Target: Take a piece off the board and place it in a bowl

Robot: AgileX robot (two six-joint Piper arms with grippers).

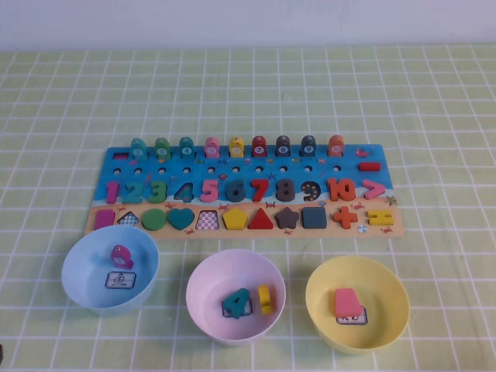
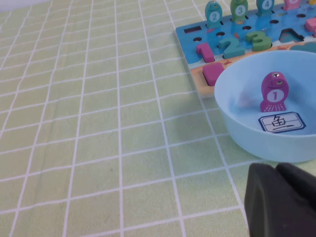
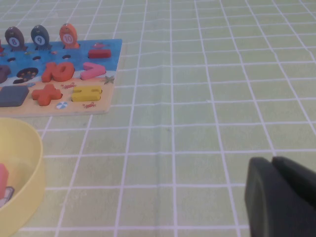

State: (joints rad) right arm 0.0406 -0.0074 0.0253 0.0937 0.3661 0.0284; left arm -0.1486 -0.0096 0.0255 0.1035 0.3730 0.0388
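The brown star piece (image 1: 287, 218) lies in its slot in the bottom row of the blue and tan board (image 1: 124, 164), between the red triangle and the dark square. The yellow bowl (image 1: 391, 288) stands in front of the board at the right and holds a pink trapezoid piece (image 1: 347, 302) on a label card; its rim also shows in the right wrist view (image 3: 29, 148). Only the tip of my left gripper shows in the high view, at the lower left edge. My left gripper (image 2: 276, 170) is shut and empty, low beside the light blue bowl (image 2: 232, 118). My right gripper (image 3: 272, 163) is shut and empty over the cloth, to the right of the yellow bowl.
A light blue bowl (image 1: 81, 283) at front left holds a purple fish piece (image 1: 121, 256). A pink bowl (image 1: 209, 310) at front centre holds a teal 4 and a yellow piece. A green checked cloth (image 1: 434, 116) covers the table.
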